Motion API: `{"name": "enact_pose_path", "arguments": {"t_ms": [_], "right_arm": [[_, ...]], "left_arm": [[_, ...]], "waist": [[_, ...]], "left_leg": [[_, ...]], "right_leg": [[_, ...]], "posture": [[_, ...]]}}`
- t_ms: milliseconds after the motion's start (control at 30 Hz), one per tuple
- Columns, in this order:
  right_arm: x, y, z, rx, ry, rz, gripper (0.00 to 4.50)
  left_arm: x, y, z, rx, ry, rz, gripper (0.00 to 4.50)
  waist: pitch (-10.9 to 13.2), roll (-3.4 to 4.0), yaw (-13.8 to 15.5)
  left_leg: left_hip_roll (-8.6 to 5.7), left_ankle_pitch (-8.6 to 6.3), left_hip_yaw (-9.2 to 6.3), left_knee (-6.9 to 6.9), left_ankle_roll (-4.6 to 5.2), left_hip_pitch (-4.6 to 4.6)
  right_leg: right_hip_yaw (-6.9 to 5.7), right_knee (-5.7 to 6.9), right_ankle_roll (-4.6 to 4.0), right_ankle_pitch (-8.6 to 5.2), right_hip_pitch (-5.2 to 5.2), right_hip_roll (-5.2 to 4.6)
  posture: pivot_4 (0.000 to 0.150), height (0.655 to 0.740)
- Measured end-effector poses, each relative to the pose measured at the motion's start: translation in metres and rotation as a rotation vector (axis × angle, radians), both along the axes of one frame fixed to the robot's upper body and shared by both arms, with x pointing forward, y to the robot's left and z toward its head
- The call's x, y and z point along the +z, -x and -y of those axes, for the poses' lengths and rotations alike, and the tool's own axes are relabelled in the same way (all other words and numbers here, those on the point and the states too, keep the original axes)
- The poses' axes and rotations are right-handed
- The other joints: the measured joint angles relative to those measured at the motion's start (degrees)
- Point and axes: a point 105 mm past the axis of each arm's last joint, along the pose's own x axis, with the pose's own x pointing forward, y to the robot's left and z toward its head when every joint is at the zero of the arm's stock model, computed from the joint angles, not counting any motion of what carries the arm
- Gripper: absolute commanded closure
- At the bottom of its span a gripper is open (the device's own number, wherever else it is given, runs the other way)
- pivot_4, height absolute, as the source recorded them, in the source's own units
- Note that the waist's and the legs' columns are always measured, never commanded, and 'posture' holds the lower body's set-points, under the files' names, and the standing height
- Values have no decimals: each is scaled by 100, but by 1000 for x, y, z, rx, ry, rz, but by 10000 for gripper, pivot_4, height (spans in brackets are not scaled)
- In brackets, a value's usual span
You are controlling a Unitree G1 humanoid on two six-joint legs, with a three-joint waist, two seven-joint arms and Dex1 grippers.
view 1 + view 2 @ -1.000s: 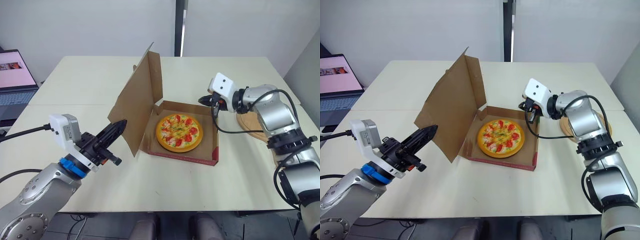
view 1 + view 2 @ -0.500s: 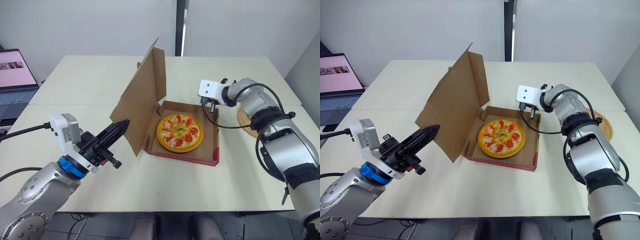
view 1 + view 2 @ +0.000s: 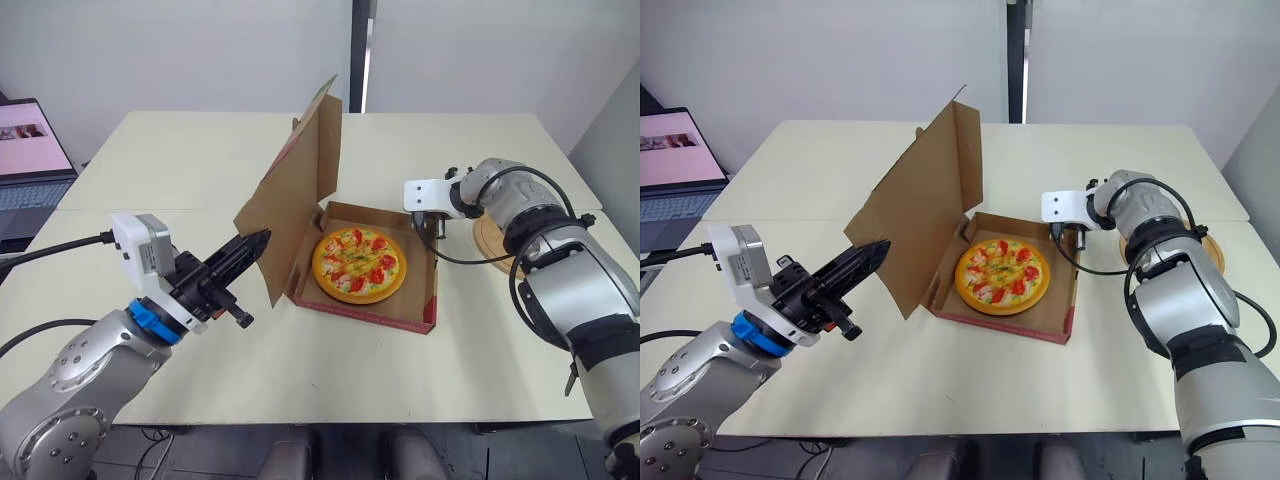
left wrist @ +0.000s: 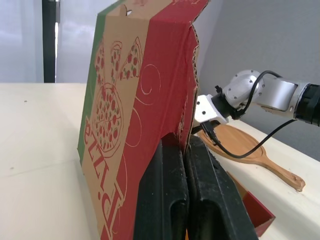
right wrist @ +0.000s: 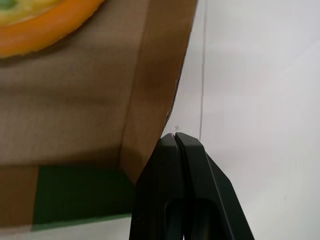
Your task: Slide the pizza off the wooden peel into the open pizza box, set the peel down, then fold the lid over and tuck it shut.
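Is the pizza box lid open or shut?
Open: the lid stands nearly upright, leaving the pizza uncovered; the shut left gripper is pinching its edge.

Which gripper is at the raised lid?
The left gripper, shut, tips pinching the lid's edge; the right gripper sits beside the box wall.

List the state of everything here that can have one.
pizza box: open
lid: raised, near upright
pizza: lying in the pizza box
peel: set down right of the pizza box, bare
left gripper: shut, tips pinching the lid's edge
right gripper: shut, tips by the pizza box's right wall
laptop: open, screen lit
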Motion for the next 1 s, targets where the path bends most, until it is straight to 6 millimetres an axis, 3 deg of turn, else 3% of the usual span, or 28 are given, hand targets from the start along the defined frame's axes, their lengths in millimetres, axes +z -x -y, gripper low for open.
{"name": "enact_pose_path", "arguments": {"t_ms": [467,800,1000], "right_arm": [[-2,32,19,137,65,-236,44838],[-13,67,32,243,21,-368,44838],[-25,97,37,213,-55,-416,44838]], "left_arm": [[-2,-29,-14,14,-38,15,45000],[-1,-55,-7,-71,-53,36,45000],[-1,-70,5,-141,-40,38,45000]], "waist": [[0,0,24],[0,-2,67],[1,-4,82]], "left_leg": [[0,0,-3,2,-1,0],[0,0,-11,5,-1,-1],[-1,0,-13,6,-1,-4]], "right_leg": [[-4,0,0,0,2,0],[-12,1,0,0,5,-1],[-15,-1,0,0,5,-4]], "posture": [[1500,7281],[1500,7281],[1500,7281]]}}
